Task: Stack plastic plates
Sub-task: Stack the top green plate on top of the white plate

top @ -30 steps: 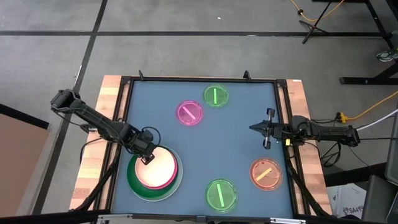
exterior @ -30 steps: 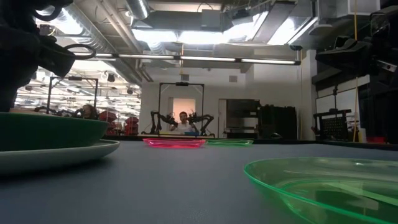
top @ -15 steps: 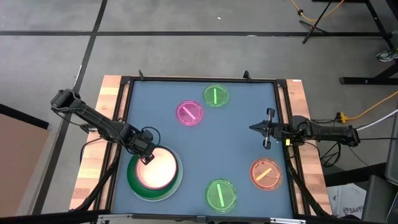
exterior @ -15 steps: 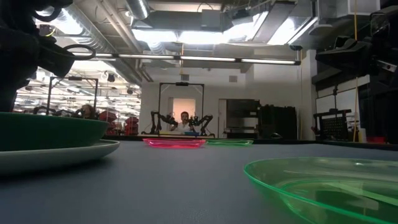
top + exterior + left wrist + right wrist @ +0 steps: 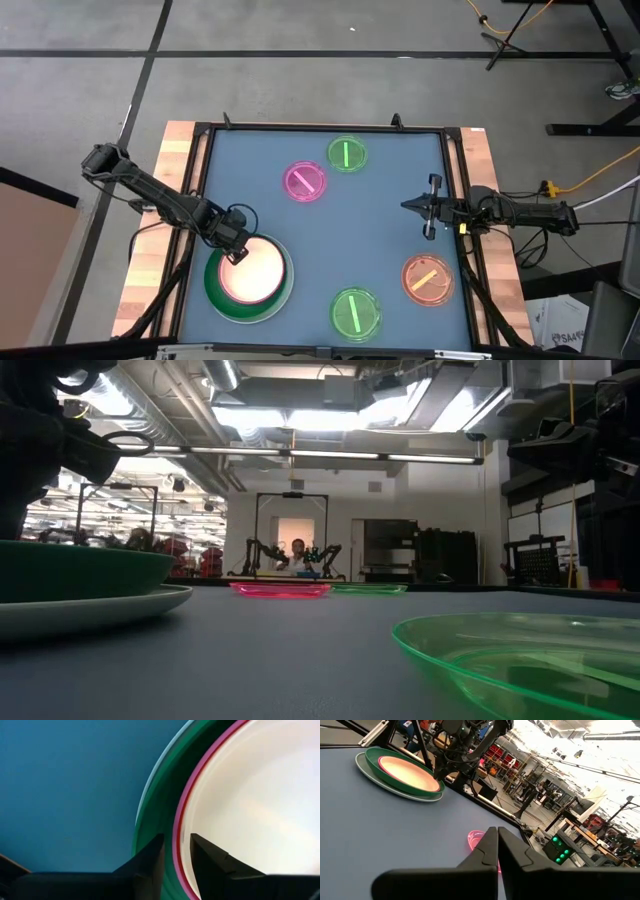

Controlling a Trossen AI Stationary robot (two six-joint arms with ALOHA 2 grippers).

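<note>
Four plates now sit nested in one stack at the surface's near-left corner. We record the left end effector (image 5: 236,256) with fingers parted, straddling the magenta plate's (image 5: 176,836) rim without gripping it; a second ago it was clenched there and the magenta edge stuck out on the stack's right side, so we judge the cream plate (image 5: 254,273) and magenta one just released and settled concentric. Beneath lie the dark green plate (image 5: 213,292) and the pale blue-white plate (image 5: 289,287).

The right end effector (image 5: 408,206) waits clenched and empty at the right edge. Unstacked small translucent plates: pink (image 5: 305,181), green (image 5: 347,154), green (image 5: 356,312), orange (image 5: 427,279).
</note>
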